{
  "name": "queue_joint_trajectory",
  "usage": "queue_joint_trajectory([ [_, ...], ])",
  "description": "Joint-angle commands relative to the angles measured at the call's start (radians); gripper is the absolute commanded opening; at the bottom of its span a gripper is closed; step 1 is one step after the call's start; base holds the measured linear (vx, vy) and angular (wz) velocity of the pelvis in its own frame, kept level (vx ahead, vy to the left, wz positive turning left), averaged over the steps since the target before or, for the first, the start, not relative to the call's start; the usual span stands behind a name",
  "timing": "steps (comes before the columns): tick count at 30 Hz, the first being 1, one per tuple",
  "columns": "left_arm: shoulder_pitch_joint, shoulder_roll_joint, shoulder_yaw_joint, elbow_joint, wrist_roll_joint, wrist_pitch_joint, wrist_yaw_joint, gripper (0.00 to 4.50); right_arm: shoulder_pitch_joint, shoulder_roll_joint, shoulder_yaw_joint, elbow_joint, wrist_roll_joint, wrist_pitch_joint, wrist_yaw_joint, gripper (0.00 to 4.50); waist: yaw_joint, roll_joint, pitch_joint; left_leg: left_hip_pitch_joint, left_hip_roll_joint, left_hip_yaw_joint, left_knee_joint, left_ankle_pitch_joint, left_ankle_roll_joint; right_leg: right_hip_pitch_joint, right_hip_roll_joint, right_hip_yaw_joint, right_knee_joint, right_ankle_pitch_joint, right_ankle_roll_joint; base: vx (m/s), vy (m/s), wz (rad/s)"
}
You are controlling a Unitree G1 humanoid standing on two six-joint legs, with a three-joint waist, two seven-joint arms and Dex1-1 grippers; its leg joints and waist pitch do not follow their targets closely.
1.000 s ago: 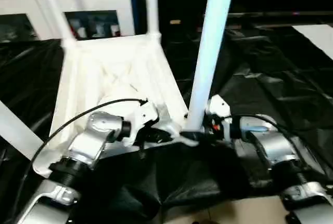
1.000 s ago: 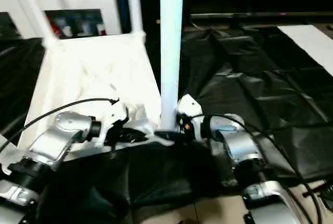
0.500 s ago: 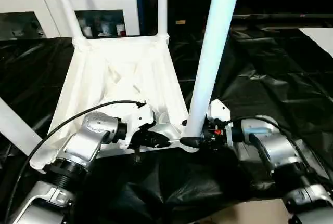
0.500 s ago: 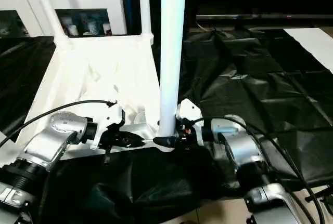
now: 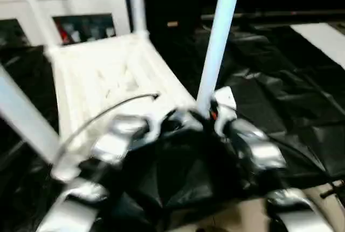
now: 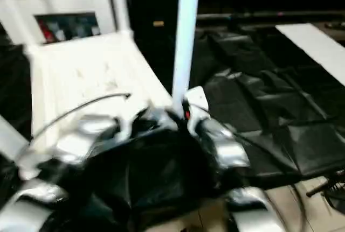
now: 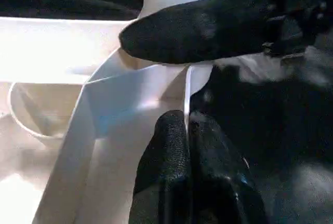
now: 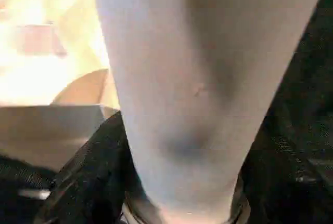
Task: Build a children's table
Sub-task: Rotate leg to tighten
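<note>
- The tabletop (image 5: 102, 76) lies underside up on black sheeting (image 5: 302, 119), with 4 legs rising from its corners: 2 at the far edge, 1 near left, and the near right leg (image 5: 218, 43) between the arms.
- The right gripper (image 8: 182, 203) is clasped around the base of that leg, 1 black finger (image 8: 86, 167) on each side of it, right at the socket.
- The left gripper (image 7: 188, 130) is clenched on the thin white wall (image 7: 130, 86) of the tabletop's near edge, beside the same corner.
- Risk: the leg may not be fully seated; a sideways pull from the right gripper would tilt it or lever it out of the socket.
- Risk: the left pinch covers only a thin rib, so it could slip, letting the tabletop slide or tip on the slick, wrinkled sheeting.
- Risk: the 2 grippers work very close together and could knock each other.
- Room: a white glass-door cabinet (image 5: 81, 16) stands behind the tabletop; pale floor (image 5: 237, 216) shows at the sheeting's near edge, and a white panel (image 5: 323, 35) lies far right.
</note>
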State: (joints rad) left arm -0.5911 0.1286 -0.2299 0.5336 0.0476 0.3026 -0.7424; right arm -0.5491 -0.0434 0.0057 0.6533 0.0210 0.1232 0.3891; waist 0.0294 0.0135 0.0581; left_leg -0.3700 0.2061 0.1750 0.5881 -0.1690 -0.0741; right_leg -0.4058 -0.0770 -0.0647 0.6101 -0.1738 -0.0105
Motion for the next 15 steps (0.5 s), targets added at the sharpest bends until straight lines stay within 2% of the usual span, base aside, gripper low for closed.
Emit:
queue_joint_trajectory([
  [1, -0.046, -0.068, 0.004, -0.035, -0.031, -0.041, 0.03, 0.0, -0.001, 0.106, 0.096, 0.014, 0.008, -0.024, 0.077, 2.91, 0.006, -0.007, -0.072, 0.003, 0.012, -0.003, -0.065, -0.231, 0.024, 0.049, -0.054, 0.039, -0.085, -0.27, -0.185, 0.0, 0.0, 0.0],
  [2, -0.043, -0.067, 0.001, -0.039, -0.031, -0.046, 0.021, 0.0, 0.0, 0.106, 0.095, 0.011, 0.01, -0.026, 0.08, 3.12, 0.008, -0.006, -0.072, 0.003, 0.012, -0.002, -0.064, -0.219, 0.031, 0.051, -0.054, 0.039, -0.082, -0.247, -0.193, 0.0, 0.0, 0.0],
  [5, -0.029, -0.055, -0.011, -0.052, -0.035, -0.061, -0.01, 0.0, 0.0, 0.101, 0.086, 0.005, 0.019, -0.026, 0.099, 3.35, 0.008, -0.005, -0.071, 0.003, 0.013, -0.002, -0.065, -0.219, 0.038, 0.052, -0.053, 0.039, -0.08, -0.23, -0.203, 0.0, 0.0, 0.0],
  [7, -0.018, -0.033, -0.018, -0.058, -0.039, -0.072, -0.045, 0.0, 0.0, 0.075, 0.09, -0.003, 0.019, -0.038, 0.134, 3.48, 0.006, -0.004, -0.069, 0.006, 0.013, -0.002, -0.067, -0.247, 0.036, 0.051, -0.054, 0.039, -0.085, -0.267, -0.199, 0.0, 0.0, 0.0],
  [8, -0.013, -0.022, -0.021, -0.061, -0.04, -0.077, -0.06, 0.0, 0.001, 0.06, 0.093, -0.009, 0.018, -0.041, 0.15, 3.71, 0.005, -0.005, -0.068, 0.005, 0.013, -0.003, -0.068, -0.259, 0.035, 0.052, -0.055, 0.039, -0.086, -0.284, -0.195, 0.0, 0.0, 0.0],
  [11, 0.005, 0.008, -0.03, -0.08, -0.053, -0.08, -0.119, 0.0, 0.009, 0.012, 0.109, -0.029, 0.018, -0.045, 0.222, 3.94, 0.006, -0.004, -0.067, 0.007, 0.016, -0.003, -0.067, -0.268, 0.038, 0.05, -0.056, 0.04, -0.089, -0.302, -0.19, 0.0, 0.0, 0.0],
  [14, 0.018, 0.031, -0.033, -0.098, -0.062, -0.075, -0.161, 0.0, 0.024, -0.04, 0.133, -0.054, 0.013, -0.059, 0.312, 3.94, 0.01, -0.002, -0.067, 0.008, 0.018, -0.002, -0.068, -0.269, 0.036, 0.049, -0.054, 0.04, -0.087, -0.289, -0.198, 0.0, 0.0, 0.0],
  [15, 0.032, 0.058, -0.041, -0.118, -0.074, -0.078, -0.215, 0.0, 0.038, -0.086, 0.146, -0.082, 0.023, -0.062, 0.394, 3.94, 0.01, -0.001, -0.067, 0.007, 0.018, -0.004, -0.07, -0.268, 0.038, 0.051, -0.054, 0.04, -0.086, -0.28, -0.199, 0.0, 0.0, 0.0],
])
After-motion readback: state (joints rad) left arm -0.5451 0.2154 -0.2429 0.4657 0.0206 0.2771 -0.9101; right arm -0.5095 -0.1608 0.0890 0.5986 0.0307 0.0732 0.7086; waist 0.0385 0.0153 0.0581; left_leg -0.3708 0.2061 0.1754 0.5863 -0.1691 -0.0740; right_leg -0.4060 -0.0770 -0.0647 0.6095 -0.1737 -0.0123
